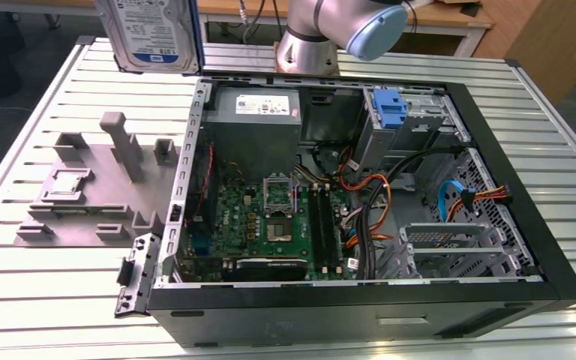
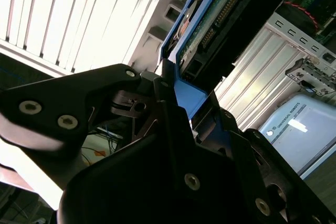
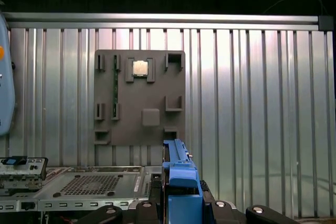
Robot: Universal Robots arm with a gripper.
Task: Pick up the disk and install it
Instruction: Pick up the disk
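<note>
The disk (image 1: 156, 34) hangs upright above the slatted table at the exterior view's far left, its blue-and-white label facing that camera, just outside the open case's back corner. In the second wrist view the disk (image 2: 212, 17) shows its green circuit-board side and a blue side rail. My gripper (image 2: 176, 106) is shut on it, black fingers clamping the blue rails. In the first wrist view the disk (image 3: 177, 174) appears edge-on as a blue rail rising from my gripper (image 3: 181, 203).
The open computer case (image 1: 368, 296) lies on the table (image 1: 58, 285), with a grey power supply (image 1: 256, 105) and a blue bracket (image 1: 393, 112) in its drive bay. A grey fixture plate (image 1: 88, 195) lies beside it. The arm's base (image 1: 313, 41) stands behind the case.
</note>
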